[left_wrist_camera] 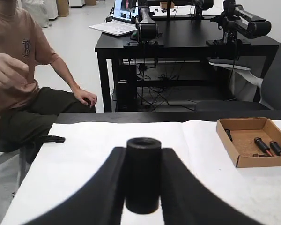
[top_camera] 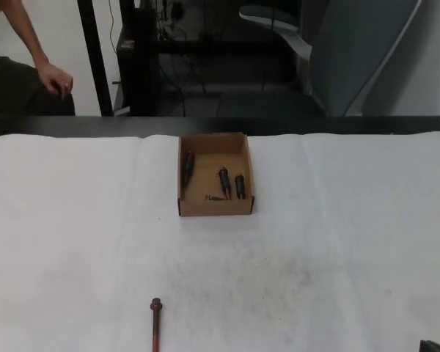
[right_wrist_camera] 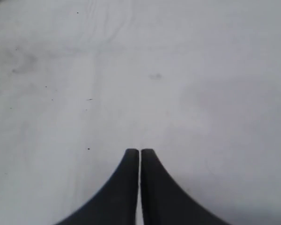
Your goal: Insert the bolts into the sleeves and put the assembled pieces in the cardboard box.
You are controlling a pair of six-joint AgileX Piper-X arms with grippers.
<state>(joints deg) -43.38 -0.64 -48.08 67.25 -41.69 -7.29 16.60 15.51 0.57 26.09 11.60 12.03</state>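
White cloth (top_camera: 337, 257) covers the bench. 1 reddish metal bolt (top_camera: 155, 324) lies near its front edge, head toward the brown cardboard box (top_camera: 215, 205), long axis pointing away from the arms. The left gripper (left_wrist_camera: 143, 161) clamps an upright black cylindrical sleeve (left_wrist_camera: 143, 185). The right gripper (right_wrist_camera: 140, 157) is closed and empty, and the bolt probably lies to its left.

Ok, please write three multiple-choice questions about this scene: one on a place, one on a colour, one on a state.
1. Where is the loose bolt? A on the white cloth, apart from the box; B inside the box; C on the box.
2. What colour is the sleeve in the left fingers? A white; B black; C yellow.
3. How are the right fingers? A wide open; B shut on a bolt; C shut, empty.
Answers: A, it lies on bare cloth; B, it is black; C, they meet with nothing between.
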